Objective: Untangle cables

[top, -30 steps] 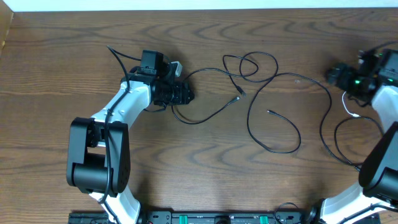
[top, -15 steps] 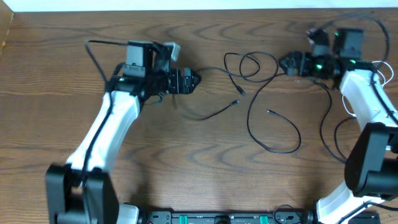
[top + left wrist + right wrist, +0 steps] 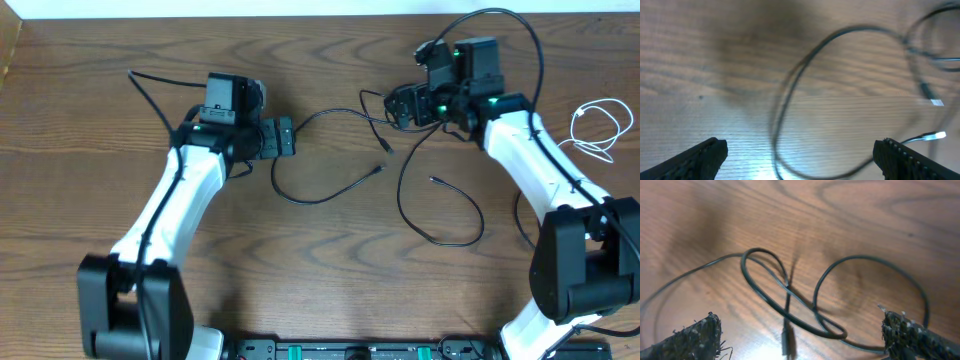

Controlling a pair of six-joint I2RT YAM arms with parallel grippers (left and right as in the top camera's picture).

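The long black cord (image 3: 440, 232) lies across the middle of the table in loops, with small knotted loops (image 3: 402, 100) at the back. My left gripper (image 3: 287, 137) is open and empty above the cord's left bend (image 3: 785, 100), which lies on the table well below the fingers (image 3: 800, 155). My right gripper (image 3: 397, 107) is open and empty high above the small loops (image 3: 790, 300); a plug end (image 3: 786, 341) lies on the table well below its fingers (image 3: 802, 337). The white cord (image 3: 596, 125) lies coiled at the far right, apart from both grippers.
Two plug ends of the black cord (image 3: 381, 167) (image 3: 434, 180) lie mid-table. A thick black arm wire arcs over the right arm (image 3: 500, 20); another trails behind the left arm (image 3: 150, 90). The table's back edge (image 3: 300, 14) is close behind.
My right arm has swung left from the right edge to the black cord's small loops. The white cord now lies uncovered at the far right. My left gripper shifted slightly back left.
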